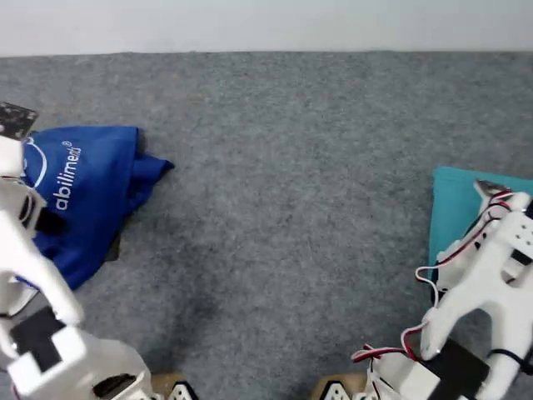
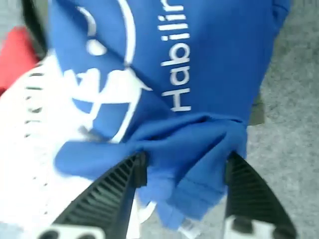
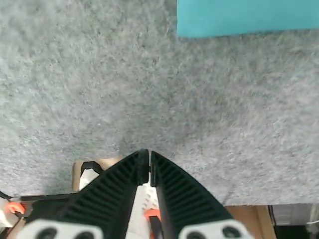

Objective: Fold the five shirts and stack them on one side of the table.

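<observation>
- Blue shirt (image 1: 79,200) in the high view: it lies crumpled at the far left edge of the grey felt mat (image 1: 291,208), white lettering facing up, with one corner poking out to the right.
- The white left arm (image 1: 37,283) rises from the near left corner and reaches over the shirt's left side.
- A flat teal cloth (image 1: 454,208) with straight edges lies at the right edge of the mat, well apart from the blue shirt. The white right arm (image 1: 487,283) stands at the near right and overlaps the cloth's right part.
- Left wrist view: the left gripper (image 2: 187,162) has its black ribbed jaws set wide, and a bunched fold of the blue shirt (image 2: 199,59) fills the gap between them. I cannot tell whether the jaws press it.
- Under the blue shirt lies a white garment (image 2: 30,149) with dark markings, and beyond it shows a patch of red cloth (image 2: 15,55).
- Right wrist view: the right gripper (image 3: 149,154) has its jaws pressed together at the tips, holding nothing, above bare mat (image 3: 149,89).
- The teal cloth (image 3: 244,15) lies farther off on the mat, apart from the gripper. A strip of wooden table edge (image 3: 244,219) shows at the near side.
</observation>
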Controlling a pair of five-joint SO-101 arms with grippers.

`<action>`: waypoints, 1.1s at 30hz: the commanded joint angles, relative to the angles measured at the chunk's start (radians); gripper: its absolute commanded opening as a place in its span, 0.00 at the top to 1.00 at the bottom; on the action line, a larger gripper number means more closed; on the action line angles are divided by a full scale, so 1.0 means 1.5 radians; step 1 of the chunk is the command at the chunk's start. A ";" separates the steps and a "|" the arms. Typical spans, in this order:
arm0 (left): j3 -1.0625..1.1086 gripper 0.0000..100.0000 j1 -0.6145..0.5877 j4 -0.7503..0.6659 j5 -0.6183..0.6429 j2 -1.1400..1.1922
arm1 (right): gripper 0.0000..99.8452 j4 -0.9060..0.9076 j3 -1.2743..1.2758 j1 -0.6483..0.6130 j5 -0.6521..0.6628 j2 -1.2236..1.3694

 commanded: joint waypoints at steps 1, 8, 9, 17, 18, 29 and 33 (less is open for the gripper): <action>-0.029 0.82 0.007 -0.017 -0.009 0.029 | 0.99 0.027 -0.004 -0.006 -0.027 -0.026; -0.030 0.99 0.079 0.008 -0.023 0.003 | 0.99 0.028 -0.004 -0.003 -0.041 -0.028; -0.030 0.99 0.092 0.015 -0.021 -0.017 | 0.99 0.028 -0.004 -0.003 -0.041 -0.028; -0.030 0.99 0.272 0.021 0.180 -0.284 | 0.99 0.025 -0.006 -0.018 -0.036 -0.094; -0.030 0.99 0.309 0.021 0.208 -0.313 | 0.99 0.026 -0.005 -0.022 -0.036 -0.101; -0.027 0.99 0.698 -0.036 0.307 -0.427 | 0.99 0.026 -0.004 -0.058 0.072 -0.174; 0.003 0.99 0.833 -0.041 0.308 -0.402 | 0.99 0.025 -0.004 -0.058 0.097 -0.170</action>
